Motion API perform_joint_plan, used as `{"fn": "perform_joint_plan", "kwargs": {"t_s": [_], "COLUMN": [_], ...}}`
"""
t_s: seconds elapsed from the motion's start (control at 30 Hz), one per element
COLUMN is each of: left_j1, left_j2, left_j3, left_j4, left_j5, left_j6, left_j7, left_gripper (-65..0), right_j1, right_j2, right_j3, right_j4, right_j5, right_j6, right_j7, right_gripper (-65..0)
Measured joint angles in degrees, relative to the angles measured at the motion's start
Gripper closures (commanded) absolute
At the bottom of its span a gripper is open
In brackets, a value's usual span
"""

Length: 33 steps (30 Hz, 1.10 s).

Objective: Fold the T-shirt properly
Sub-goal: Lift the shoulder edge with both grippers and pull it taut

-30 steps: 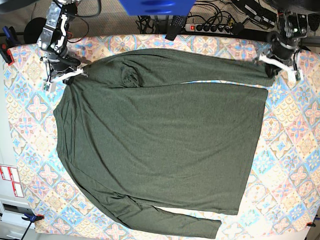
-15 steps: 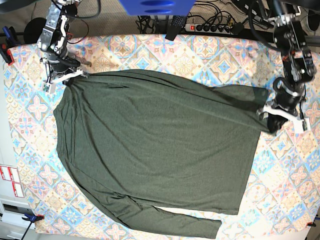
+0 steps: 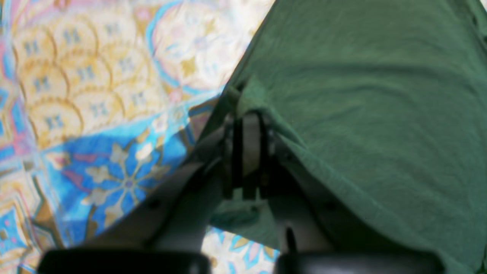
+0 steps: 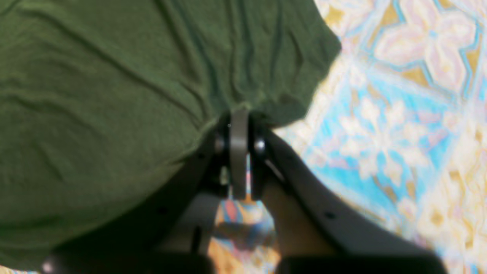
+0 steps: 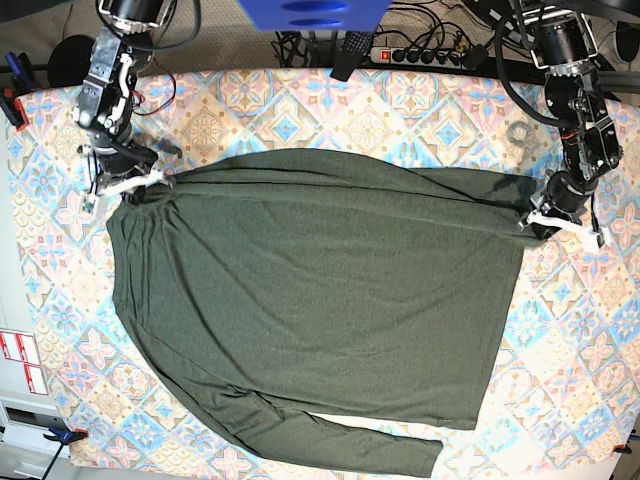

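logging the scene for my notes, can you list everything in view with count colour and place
T-shirt: one, dark olive green, spread flat over the middle of the table, one long sleeve along the near edge
patterned tablecloth: one, blue, yellow and pink tiles, covering the table
power strip: one, black, behind the far edge among cables
blue object: one, top centre, cut off
right gripper: one, shut on the T-shirt's far corner, picture left
left gripper: one, shut on the T-shirt's far corner, picture right

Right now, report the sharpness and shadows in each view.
Base view: sharp and evenly lit, T-shirt and patterned cloth crisp, shadows faint. Left wrist view: cloth pattern blurred, left gripper soft, its dark shadow lying on the cloth. Right wrist view: right gripper and cloth blurred, fabric wrinkles readable.
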Motion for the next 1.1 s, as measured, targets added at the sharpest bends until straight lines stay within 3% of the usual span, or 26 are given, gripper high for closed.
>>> {"fn": "perform_joint_plan", "kwargs": {"t_s": [0.43, 0.77, 1.1], "left_j1": [-0.57, 1.16, 6.32], "left_j2": [1.29, 0.9, 0.83], "left_j3": [0.26, 0.02, -3.17], "left_j4": [-2.51, -2.38, -2.16], "left_j5": [-0.13, -0.37, -0.48], "left_j6": [-0.13, 0.07, 0.13], "left_j7": [-2.12, 2.49, 3.02], "left_gripper": [0.0, -21.8, -22.9], "right_j1": [5.07, 4.94, 4.96], "right_j2": [0.09, -0.02, -0.02], "right_j3": [0.02, 0.07, 0.07], "right_j4": [-0.09, -0.2, -2.99], "right_j5": [0.0, -0.15, -0.17], "right_j6": [0.02, -0.15, -0.17], "right_j7": [0.24, -0.02, -0.02], "right_gripper": [-0.1, -0.1, -0.1]}}
